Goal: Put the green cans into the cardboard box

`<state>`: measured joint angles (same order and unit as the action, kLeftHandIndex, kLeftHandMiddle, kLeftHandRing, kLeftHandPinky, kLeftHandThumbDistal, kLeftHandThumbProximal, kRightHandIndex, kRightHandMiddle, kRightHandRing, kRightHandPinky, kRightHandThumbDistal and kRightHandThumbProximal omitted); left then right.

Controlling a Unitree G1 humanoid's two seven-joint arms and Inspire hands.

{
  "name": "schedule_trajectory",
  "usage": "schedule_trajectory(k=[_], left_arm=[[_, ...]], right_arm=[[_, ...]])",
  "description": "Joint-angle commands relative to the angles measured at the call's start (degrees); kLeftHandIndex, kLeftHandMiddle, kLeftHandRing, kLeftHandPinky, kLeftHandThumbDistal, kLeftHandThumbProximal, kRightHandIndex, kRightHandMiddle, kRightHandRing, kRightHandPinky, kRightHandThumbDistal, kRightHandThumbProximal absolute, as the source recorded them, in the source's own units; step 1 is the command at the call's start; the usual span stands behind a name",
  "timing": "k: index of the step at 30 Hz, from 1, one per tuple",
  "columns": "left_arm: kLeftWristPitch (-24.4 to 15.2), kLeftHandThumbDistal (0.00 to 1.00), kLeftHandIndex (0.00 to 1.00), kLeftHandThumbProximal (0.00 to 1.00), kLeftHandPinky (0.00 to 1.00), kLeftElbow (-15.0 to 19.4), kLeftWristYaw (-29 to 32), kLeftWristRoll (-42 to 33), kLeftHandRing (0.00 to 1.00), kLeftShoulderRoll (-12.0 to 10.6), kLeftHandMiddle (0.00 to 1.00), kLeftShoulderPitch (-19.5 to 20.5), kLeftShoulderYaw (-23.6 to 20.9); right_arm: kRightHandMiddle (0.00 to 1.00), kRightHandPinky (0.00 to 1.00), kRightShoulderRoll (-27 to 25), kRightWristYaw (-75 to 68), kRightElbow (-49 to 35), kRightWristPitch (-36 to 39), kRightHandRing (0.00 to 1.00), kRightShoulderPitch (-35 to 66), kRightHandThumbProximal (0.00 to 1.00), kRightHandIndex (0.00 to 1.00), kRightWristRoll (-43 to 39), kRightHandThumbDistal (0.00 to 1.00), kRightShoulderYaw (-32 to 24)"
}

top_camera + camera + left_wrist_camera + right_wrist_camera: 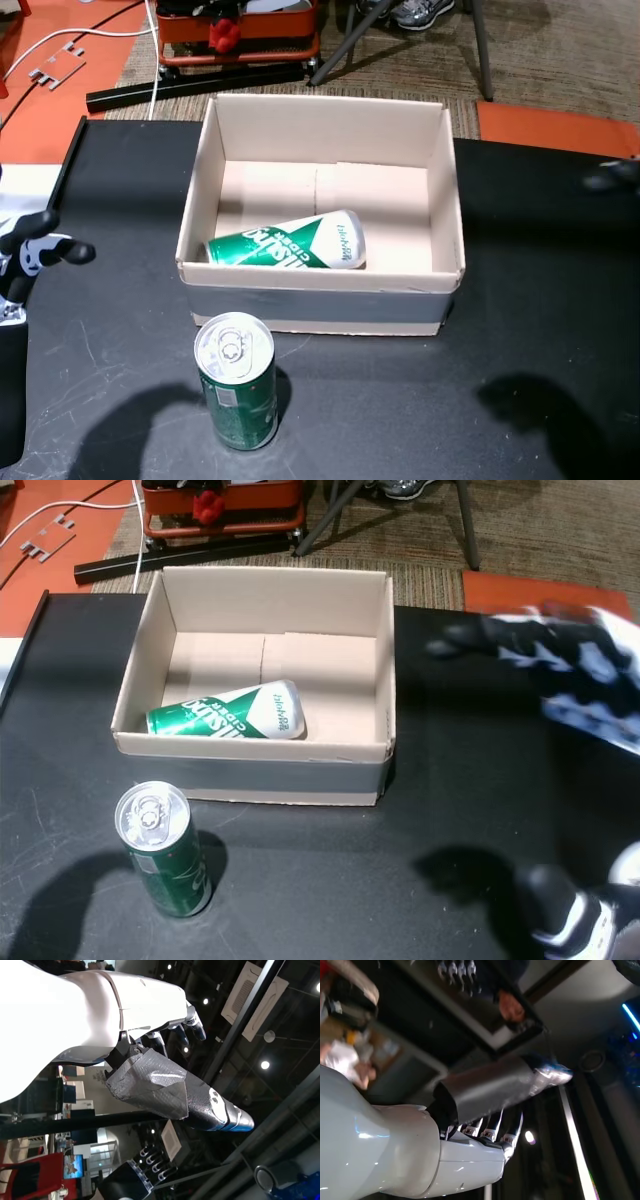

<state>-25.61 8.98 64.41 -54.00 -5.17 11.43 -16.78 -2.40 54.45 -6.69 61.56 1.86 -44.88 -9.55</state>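
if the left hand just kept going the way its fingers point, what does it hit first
Probably nothing on the table. In a head view the left hand sits at the table's left edge with fingers aimed upward, above the box. The black table between them looks bare, though the hand's height is unclear.

I see a black table [520, 330] with fine scratches across its surface in both head views. An open cardboard box [320, 300] rests directly on it, toward the far edge, with grey tape along its near wall. One upright green can [237, 395] stands on the table just in front of the box, near its left corner, apart from it.
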Motion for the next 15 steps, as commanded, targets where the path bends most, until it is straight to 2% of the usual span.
schedule_trajectory(k=[1,3,7,8,10,11,15], left_arm=[[-0.5,1.0,0.63,0.56,0.88,0.2,-0.3,0.8,0.87,-0.4,0.74,0.8,0.3],[-1.3,1.0,0.63,0.59,0.88,-0.1,-0.3,1.1,0.87,-0.5,0.74,0.6,0.1],[-1.3,1.0,0.64,0.61,0.88,-0.3,-0.4,0.9,0.87,-0.2,0.74,0.6,0.2],[-1.4,1.0,0.65,0.62,0.88,-0.4,-0.3,1.0,0.87,-0.1,0.75,0.5,0.2],[-2.8,1.0,0.65,0.68,0.89,-1.3,0.1,1.9,0.87,0.1,0.75,-0.1,-0.2],[-3.7,1.0,0.64,0.68,0.89,-1.7,0.3,2.5,0.87,0.1,0.75,-0.4,-0.3],[-4.9,1.0,0.64,0.48,0.89,-3.3,1.2,3.2,0.88,1.1,0.76,-1.0,-0.3]], right_arm=[[0.63,0.87,1.4,-0.9,0.2,2.3,0.67,0.0,0.79,0.59,0.2,1.0,0.2],[0.65,0.86,0.6,-0.4,-0.6,1.0,0.68,1.5,0.66,0.62,-2.7,1.0,1.1],[0.64,0.79,0.0,-1.9,-1.9,-1.7,0.66,4.6,0.53,0.63,-4.9,1.0,0.2],[0.65,0.79,0.1,-2.4,-2.3,-2.1,0.66,4.9,0.53,0.63,-4.8,1.0,0.0],[0.63,0.81,0.7,-3.7,-2.4,-1.2,0.66,5.1,0.63,0.6,-2.8,1.0,-1.0],[0.62,0.82,0.8,-4.2,-2.4,-0.7,0.67,5.1,0.65,0.59,-2.1,1.0,-1.4],[0.62,0.82,0.2,-5.0,-2.2,-0.8,0.68,5.3,0.65,0.59,-1.1,1.0,-1.3]])
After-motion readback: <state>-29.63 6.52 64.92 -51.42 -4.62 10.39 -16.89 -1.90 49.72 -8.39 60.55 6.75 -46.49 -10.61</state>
